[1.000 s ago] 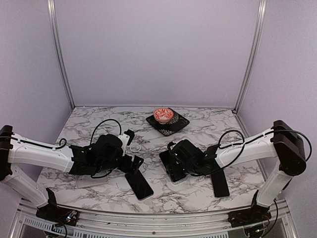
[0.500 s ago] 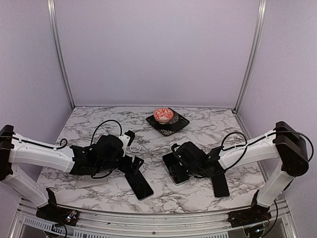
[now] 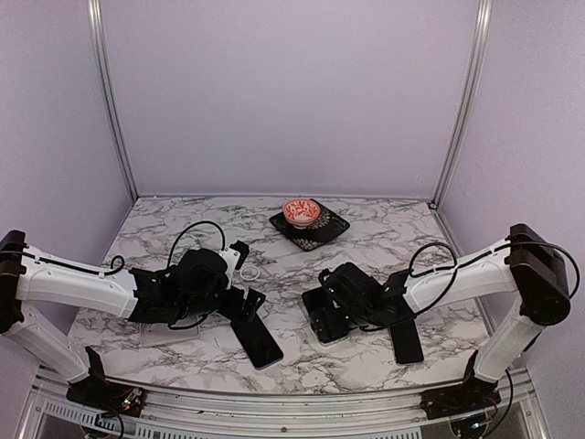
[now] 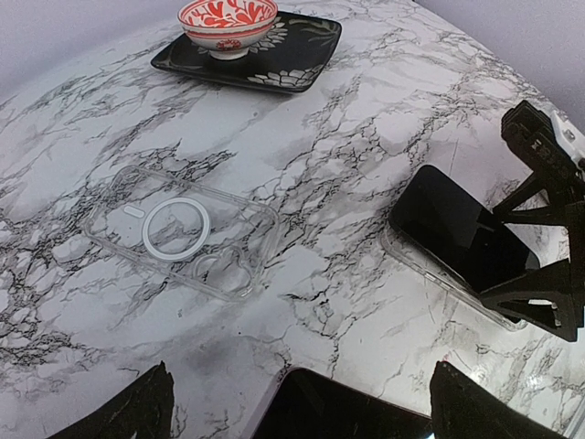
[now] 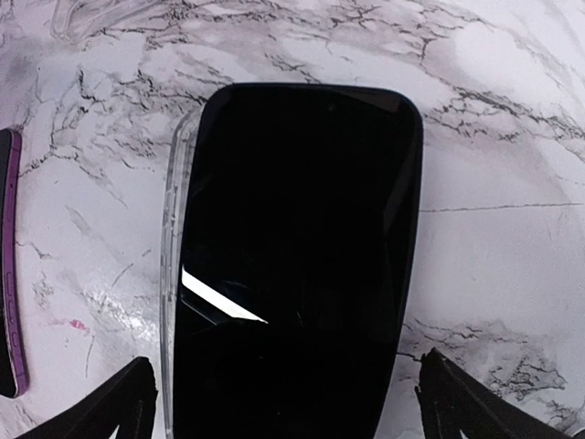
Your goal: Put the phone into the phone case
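Marble table seen from above w/ 2 robot arms reaching in from the near edge. The phone, black screen up, lies on a clear case right of centre, directly under the right gripper. In the right wrist view its long axis runs straight away from the camera. The 2 fingertips stand 1 on each side of its near end, spread wide and not touching it: released, gripping nothing. A strip of case rim shows along the phone's left side in that view and none on the other. So the phone looks offset or not pressed in there; whether any edge has clicked home can't be told. The right arm is far nearer: stretched low across the table from its base at the right, gripper tilted down over the phone. The left gripper is also spread wide and empty, raised over a 2nd phone, w/ a spare clear case just beyond. Likely next: right fingers press the phone down into the rim.
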Available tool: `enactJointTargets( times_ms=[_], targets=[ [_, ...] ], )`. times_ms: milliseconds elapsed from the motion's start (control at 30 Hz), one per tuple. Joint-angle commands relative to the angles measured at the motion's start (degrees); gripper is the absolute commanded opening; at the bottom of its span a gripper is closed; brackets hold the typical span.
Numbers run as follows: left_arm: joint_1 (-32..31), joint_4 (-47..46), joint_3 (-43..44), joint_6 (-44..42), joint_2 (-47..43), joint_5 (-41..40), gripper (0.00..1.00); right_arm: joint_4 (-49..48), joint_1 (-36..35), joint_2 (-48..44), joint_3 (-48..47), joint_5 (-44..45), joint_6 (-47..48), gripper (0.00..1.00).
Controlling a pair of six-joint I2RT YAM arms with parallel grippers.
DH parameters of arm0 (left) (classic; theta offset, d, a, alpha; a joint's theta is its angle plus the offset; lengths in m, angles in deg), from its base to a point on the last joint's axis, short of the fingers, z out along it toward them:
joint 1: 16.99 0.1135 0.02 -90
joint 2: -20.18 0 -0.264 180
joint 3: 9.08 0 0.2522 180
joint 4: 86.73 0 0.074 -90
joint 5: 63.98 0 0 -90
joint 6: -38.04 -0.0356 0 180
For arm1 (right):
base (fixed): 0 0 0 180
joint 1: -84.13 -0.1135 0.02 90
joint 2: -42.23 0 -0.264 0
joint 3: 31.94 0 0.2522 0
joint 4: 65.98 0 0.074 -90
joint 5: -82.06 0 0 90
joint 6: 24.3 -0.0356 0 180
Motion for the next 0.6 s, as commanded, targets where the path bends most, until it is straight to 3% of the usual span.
enactJointTargets(
  times_ms=[0, 267, 567],
  targets=[
    [0.3, 1.1, 1.2, -0.9, 0.1, 0.0, 0.99, 4.8, -0.1, 0.3, -3.5, -0.7, -0.8, 0.99],
    [0.3, 1.4, 2.4, -1.7, 0.7, 0.4, 0.99, 12.0, 0.2, -0.3, -7.0, -5.7, 2.6, 0.99],
    [0.3, 2.0, 3.1, -1.9, 1.0, 1.1, 0.99, 20.4, 1.2, 7.2, -13.6, -5.3, 2.8, 0.99]
  ],
)
